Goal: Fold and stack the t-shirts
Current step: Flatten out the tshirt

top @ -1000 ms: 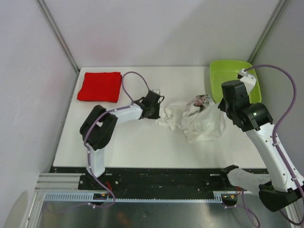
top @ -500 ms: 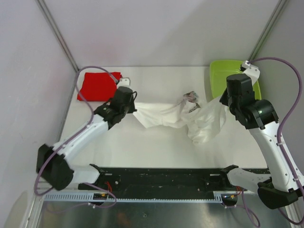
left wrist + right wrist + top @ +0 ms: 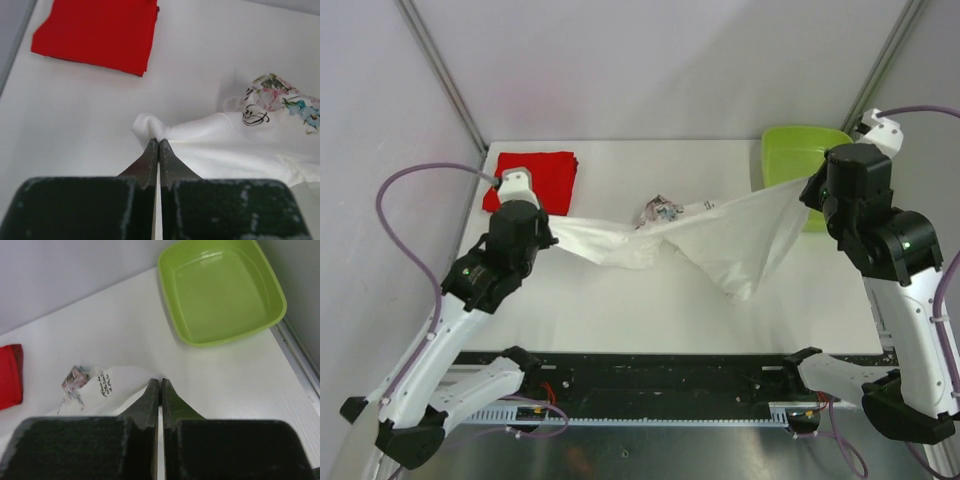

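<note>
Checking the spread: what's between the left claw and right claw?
Top view: the white t-shirt, stretched from left claw to right claw, both shut on it.

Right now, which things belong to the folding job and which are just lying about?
Job: white t-shirt, pinched by left hand and right hand; red t-shirt, already folded, far left.
Lying about: lime-green tray, empty.

Top external: fixed high behind the arm bases, looking down and forward, whole surface [image 3: 620,310] in frame.
Left wrist: low and near, facing along its own jaws to the far-left corner, red t-shirt [image 3: 95,32] ahead.
Right wrist: higher, facing the far-right lime-green tray [image 3: 220,290].
Both wrist views share the white t-shirt [image 3: 240,145] print and the red t-shirt.
</note>
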Controlling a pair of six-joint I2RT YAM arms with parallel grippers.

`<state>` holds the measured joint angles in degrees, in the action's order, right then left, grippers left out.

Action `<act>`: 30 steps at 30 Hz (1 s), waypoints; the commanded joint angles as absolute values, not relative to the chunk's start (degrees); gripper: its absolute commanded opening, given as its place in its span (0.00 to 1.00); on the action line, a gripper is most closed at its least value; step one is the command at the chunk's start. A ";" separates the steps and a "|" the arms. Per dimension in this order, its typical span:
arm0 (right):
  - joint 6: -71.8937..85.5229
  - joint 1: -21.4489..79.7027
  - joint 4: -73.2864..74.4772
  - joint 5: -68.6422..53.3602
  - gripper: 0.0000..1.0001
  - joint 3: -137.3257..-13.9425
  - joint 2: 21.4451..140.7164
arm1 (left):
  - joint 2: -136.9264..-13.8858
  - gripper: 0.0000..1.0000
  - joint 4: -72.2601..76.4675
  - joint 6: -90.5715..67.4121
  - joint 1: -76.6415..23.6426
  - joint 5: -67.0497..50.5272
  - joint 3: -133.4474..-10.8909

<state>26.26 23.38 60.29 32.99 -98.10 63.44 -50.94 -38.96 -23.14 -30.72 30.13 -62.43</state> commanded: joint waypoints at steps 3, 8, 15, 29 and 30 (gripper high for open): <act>23.61 23.09 60.36 35.18 0.00 -106.93 66.02 | -51.61 0.00 -42.46 -20.31 -27.93 34.46 -70.06; 23.59 19.87 53.69 31.16 0.00 -100.37 71.50 | -61.02 0.00 -40.95 -21.64 -25.84 31.07 -71.12; 24.97 13.89 45.25 26.46 0.00 -92.64 77.07 | -70.07 0.00 -36.67 -20.86 -23.38 28.04 -75.22; 22.25 14.49 48.93 26.01 0.00 -101.94 62.13 | -40.68 0.00 -36.74 -16.44 -23.21 28.07 -74.01; 22.15 14.49 48.94 25.31 0.00 -102.47 60.68 | -38.75 0.00 -36.69 -16.39 -23.21 27.83 -74.49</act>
<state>23.62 14.28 49.67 25.98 -98.41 66.85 -45.30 -37.95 -18.81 -23.73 26.83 -72.27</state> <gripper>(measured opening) 0.023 0.008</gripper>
